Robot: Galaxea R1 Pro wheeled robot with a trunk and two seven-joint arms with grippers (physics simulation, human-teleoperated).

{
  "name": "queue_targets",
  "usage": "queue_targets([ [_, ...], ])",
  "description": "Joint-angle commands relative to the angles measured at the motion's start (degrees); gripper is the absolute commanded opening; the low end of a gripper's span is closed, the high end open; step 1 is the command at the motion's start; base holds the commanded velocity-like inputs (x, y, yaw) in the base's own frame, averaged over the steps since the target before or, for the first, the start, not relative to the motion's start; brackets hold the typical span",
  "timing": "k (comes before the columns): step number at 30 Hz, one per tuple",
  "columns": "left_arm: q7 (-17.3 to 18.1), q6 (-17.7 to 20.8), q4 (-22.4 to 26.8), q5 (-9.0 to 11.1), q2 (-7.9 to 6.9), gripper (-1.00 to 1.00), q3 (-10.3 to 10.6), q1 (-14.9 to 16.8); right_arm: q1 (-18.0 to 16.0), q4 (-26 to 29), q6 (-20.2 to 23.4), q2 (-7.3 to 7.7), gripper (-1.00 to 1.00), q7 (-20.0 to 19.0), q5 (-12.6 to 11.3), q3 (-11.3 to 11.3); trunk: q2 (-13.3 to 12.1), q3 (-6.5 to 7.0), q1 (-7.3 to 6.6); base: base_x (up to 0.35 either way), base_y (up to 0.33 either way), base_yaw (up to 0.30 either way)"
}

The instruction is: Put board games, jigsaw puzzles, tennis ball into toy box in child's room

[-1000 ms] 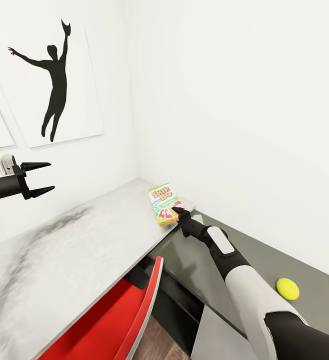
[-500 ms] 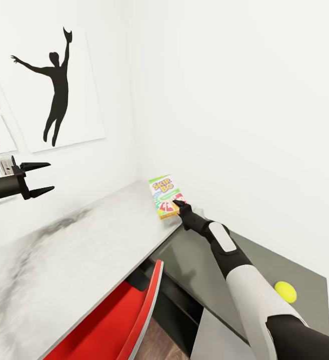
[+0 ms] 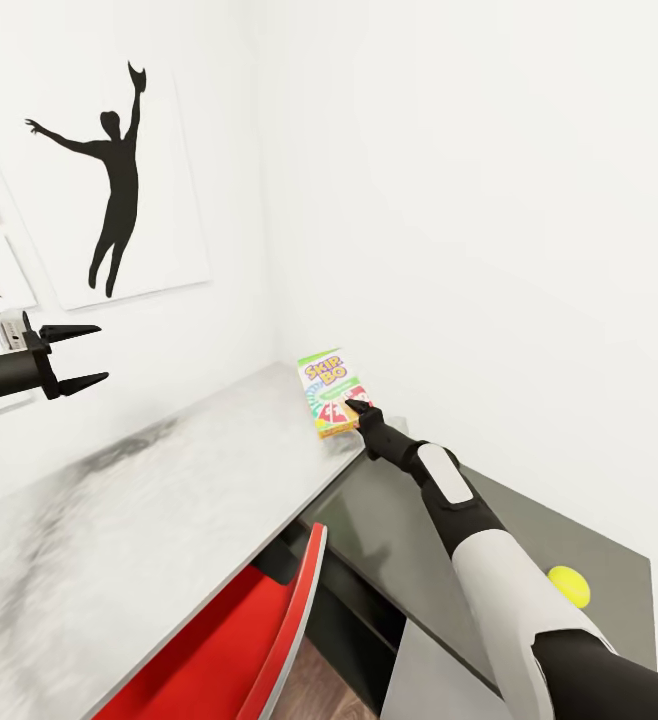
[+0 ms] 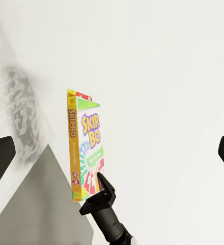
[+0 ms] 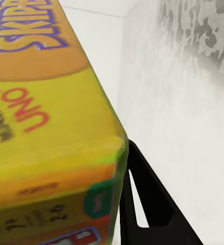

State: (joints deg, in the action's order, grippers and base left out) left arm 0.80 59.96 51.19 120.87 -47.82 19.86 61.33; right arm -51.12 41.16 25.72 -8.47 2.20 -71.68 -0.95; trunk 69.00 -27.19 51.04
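The Skip-Bo box (image 3: 330, 393) is held in the air by the right gripper, above the far corner of the table (image 3: 169, 500), near the room corner where the two white walls meet. Its near end is above the table's right edge. In the left wrist view the same box (image 4: 85, 146) shows its printed face and its yellow side, with the white wall behind it.

The right gripper (image 3: 359, 408) is at the near end of the box. In the left wrist view its dark fingers (image 4: 102, 193) sit against the lower corner of the box. In the right wrist view the box (image 5: 45, 127) lies close to the camera, with one black finger (image 5: 145, 199) directly alongside its edge. The jaws are clamped on the box.

The left gripper (image 3: 77, 355) hangs in the air off the table's left side, in front of the wall, well apart from the box. Its two pointed fingers are spread, with nothing between them.

The tennis ball (image 3: 568, 586) rests on the lower grey surface (image 3: 529, 520) to the right of the table, near that surface's right edge, just beside the right arm's white forearm.

A red chair (image 3: 239, 640) stands at the table's near edge. A silhouette picture (image 3: 114, 180) hangs on the left wall.
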Motion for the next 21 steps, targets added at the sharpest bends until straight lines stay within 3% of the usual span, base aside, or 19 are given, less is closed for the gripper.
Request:
queue_targets([
  [1,0.1,0.0,0.0,0.2,-0.07,1.00,0.3,0.1,0.0,0.1,0.1,-0.01,-1.00,0.3,-0.4,0.0,0.0,-0.07,0.00,0.000,0.000,0.000],
  [21,0.1,0.0,0.0,0.2,0.05,1.00,0.3,0.1,0.1,0.1,-0.2,-0.23,-1.00,0.4,-0.3,-0.2,-7.6,3.35,-4.17,0.000,0.000,0.000],
])
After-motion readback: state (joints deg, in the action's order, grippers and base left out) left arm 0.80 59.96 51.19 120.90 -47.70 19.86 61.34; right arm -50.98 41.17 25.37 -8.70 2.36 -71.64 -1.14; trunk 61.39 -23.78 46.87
